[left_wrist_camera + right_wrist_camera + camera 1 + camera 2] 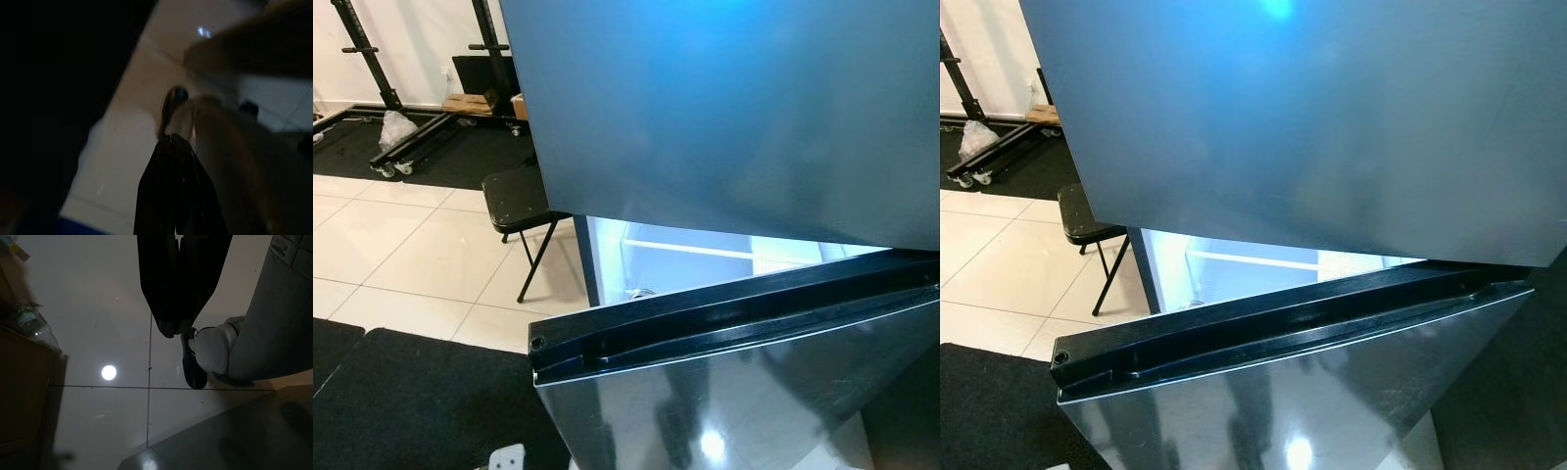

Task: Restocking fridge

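Two doors are showing on the fridge (734,117) as I am looking down: the upper door (1312,108) is shut with the lit inside (695,259) glowing below it, the lower door (734,392) swung out. I am seeing both arms hanging over the floor, right gripper (178,328) pressed together and carrying nothing, left gripper (171,142) too dark to tell. I am judging the fridge opened but nothing loaded yet; a bottle (32,325) is lying by the right wrist.

The 2 head views look forward and down from very near the fridge doors (734,117), sharing the lit gap between them (1253,259). Each wrist view looks straight down along its black fingers (181,279) at the tiled floor (98,333) — the left one dark.
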Robot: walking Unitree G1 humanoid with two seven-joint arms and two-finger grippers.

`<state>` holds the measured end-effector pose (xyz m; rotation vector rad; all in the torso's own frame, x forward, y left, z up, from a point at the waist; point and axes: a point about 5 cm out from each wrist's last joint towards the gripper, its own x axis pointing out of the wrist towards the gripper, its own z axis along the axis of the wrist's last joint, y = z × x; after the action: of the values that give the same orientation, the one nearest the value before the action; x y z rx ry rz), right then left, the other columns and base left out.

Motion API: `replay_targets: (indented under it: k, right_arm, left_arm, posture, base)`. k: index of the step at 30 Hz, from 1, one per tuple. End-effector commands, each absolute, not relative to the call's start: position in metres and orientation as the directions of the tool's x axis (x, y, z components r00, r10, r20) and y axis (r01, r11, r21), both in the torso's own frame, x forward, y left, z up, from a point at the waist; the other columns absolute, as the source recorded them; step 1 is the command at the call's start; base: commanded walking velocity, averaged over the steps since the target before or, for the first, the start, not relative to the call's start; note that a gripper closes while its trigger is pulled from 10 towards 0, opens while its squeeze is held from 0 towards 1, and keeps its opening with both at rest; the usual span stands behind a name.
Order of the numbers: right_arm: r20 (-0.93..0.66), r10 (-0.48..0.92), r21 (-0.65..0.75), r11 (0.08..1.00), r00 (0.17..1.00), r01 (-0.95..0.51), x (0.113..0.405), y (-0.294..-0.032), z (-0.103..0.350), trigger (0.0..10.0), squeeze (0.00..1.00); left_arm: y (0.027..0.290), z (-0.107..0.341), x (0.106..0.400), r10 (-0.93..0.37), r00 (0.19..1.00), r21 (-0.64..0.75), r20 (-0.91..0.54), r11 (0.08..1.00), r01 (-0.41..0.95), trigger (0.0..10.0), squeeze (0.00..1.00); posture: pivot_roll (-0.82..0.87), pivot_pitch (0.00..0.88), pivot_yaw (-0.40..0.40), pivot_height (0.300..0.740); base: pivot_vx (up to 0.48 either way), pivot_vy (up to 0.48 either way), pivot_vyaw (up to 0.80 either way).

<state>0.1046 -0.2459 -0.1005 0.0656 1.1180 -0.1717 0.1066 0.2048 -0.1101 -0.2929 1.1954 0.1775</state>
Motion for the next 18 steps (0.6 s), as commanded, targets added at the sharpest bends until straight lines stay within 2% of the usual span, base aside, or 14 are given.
replay_targets:
  k: [1, 5, 6, 7, 11, 13, 18]
  right_arm:
    - [-0.904, -0.096, -0.027, 0.986, 0.418, 0.167, 0.102, -0.243, -0.102, 10.0, 0.0]
    - [-0.903, -0.093, -0.025, 0.986, 0.42, 0.164, 0.103, -0.243, -0.102, 10.0, 0.0]
    - [-0.903, -0.09, -0.025, 0.987, 0.421, 0.157, 0.104, -0.242, -0.102, 10.0, 0.0]
    - [-0.903, -0.089, -0.025, 0.988, 0.421, 0.155, 0.104, -0.242, -0.102, 10.0, 0.0]
    - [-0.903, -0.088, -0.024, 0.988, 0.421, 0.154, 0.103, -0.242, -0.102, 10.0, 0.0]
    - [-0.903, -0.085, -0.022, 0.988, 0.421, 0.153, 0.103, -0.241, -0.102, 10.0, 0.0]
    - [-0.902, -0.083, -0.02, 0.988, 0.423, 0.151, 0.103, -0.241, -0.102, 10.0, 0.0]
  left_arm:
    - [0.206, -0.111, 0.101, -0.042, 0.346, -0.143, -0.937, 0.952, -0.271, 10.0, 0.0]
    - [0.209, -0.106, 0.114, -0.052, 0.442, -0.178, -0.896, 0.952, -0.248, 10.0, 0.0]
    - [0.217, -0.099, 0.128, -0.022, 0.531, -0.203, -0.847, 0.936, -0.286, 10.0, 0.0]
    - [0.221, -0.096, 0.133, -0.003, 0.566, -0.219, -0.824, 0.924, -0.314, 10.0, 0.0]
    - [0.231, -0.09, 0.142, 0.044, 0.613, -0.239, -0.789, 0.897, -0.372, 10.0, 0.0]
    - [0.242, -0.085, 0.146, 0.101, 0.652, -0.272, -0.751, 0.853, -0.445, 10.0, 0.0]
    - [0.253, -0.079, 0.151, 0.167, 0.701, -0.339, -0.694, 0.782, -0.523, 10.0, 0.0]
  posture:
    - [-0.02, 0.0, 0.011, 0.74]
    - [-0.02, 0.0, 0.011, 0.74]
    - [-0.01, 0.0, 0.01, 0.74]
    - [-0.01, 0.0, 0.01, 0.74]
    - [-0.01, 0.0, 0.01, 0.74]
    - [-0.01, 0.0, 0.013, 0.74]
    - [-0.01, 0.0, 0.011, 0.74]
  base:
    - [0.0, 0.0, 0.0]
    - [0.0, 0.0, 0.0]
    - [0.0, 0.0, 0.0]
    - [0.0, 0.0, 0.0]
    - [0.0, 0.0, 0.0]
    - [0.0, 0.0, 0.0]
    - [0.0, 0.0, 0.0]
